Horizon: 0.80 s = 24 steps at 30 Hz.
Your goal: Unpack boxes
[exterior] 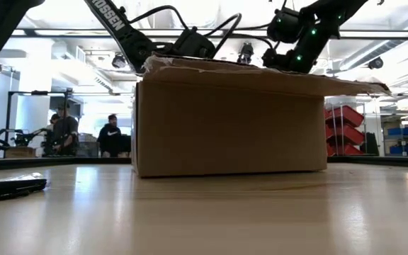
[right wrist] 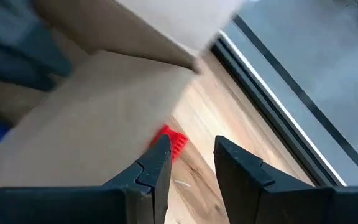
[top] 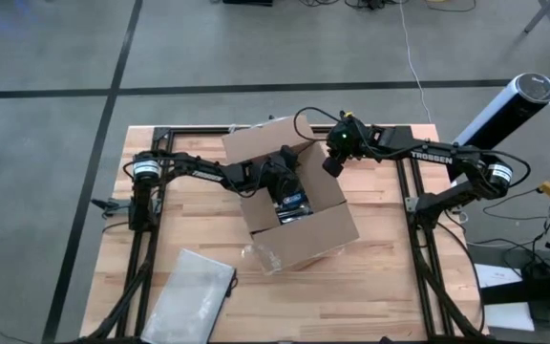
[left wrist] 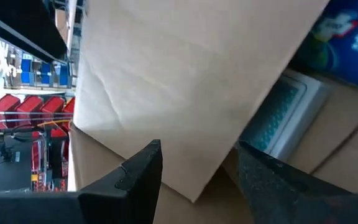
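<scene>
The brown cardboard box (top: 299,215) stands open in the middle of the table, its bottom on the wood, with its far flap (top: 265,143) raised. Blue packaged goods (left wrist: 347,31) lie inside. My left gripper (left wrist: 197,171) reaches in over the box's left rim (top: 280,177), open, with the corner of a cardboard flap (left wrist: 185,93) between its fingers. My right gripper (right wrist: 188,162) hovers open at the box's far right corner (top: 330,164), beside a flap, with nothing between its fingers. My left gripper has the corner of a cardboard flap (left wrist: 194,196) standing between its open fingers, which come slanting down from the table's left. I cannot tell whether either finger touches it.
A flat translucent pouch (top: 194,291) lies near the front left. Crumpled clear plastic (top: 261,253) sits at the box's near left corner. A small red knife (right wrist: 174,144) lies on the wood beside the box, under my right gripper. People stand in the room beyond (exterior: 112,134).
</scene>
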Motion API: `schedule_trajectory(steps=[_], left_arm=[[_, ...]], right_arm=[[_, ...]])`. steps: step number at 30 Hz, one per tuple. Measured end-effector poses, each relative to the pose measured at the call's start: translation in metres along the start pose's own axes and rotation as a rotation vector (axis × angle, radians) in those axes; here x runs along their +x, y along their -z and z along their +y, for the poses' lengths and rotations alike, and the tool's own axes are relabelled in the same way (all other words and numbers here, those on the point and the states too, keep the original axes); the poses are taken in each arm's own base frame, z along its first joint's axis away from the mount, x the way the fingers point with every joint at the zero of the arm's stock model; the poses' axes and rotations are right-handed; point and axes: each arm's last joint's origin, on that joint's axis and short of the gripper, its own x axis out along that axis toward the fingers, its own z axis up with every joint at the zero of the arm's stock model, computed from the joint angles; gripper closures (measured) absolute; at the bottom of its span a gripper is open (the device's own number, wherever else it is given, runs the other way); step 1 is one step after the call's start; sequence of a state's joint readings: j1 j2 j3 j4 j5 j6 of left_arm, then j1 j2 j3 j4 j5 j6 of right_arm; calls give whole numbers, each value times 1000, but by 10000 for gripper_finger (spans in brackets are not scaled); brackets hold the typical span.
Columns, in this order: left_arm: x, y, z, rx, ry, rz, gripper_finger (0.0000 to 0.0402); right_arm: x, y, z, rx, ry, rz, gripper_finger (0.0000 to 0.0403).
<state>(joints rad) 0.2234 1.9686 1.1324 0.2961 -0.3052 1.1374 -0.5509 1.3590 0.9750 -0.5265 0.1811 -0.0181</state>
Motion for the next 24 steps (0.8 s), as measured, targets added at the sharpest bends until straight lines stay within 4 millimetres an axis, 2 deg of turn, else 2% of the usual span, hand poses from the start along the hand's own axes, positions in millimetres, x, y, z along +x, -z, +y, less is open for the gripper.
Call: schedule_trajectory(steps=[2,9,16,24], left_arm=[[0,-1,1,-3,-4,-11,211],[0,-1,1,-4,-4,-11,208],[1,-1,-2,-2,10,-27,210],[6,2,-10,15,50,-7,202]], right_arm=[[3,5,-3,13,-31,20,306],[11,17,0,84,-297,66,335],[10,17,6,98,-354,66,358],[10,17,8,96,-363,61,350]])
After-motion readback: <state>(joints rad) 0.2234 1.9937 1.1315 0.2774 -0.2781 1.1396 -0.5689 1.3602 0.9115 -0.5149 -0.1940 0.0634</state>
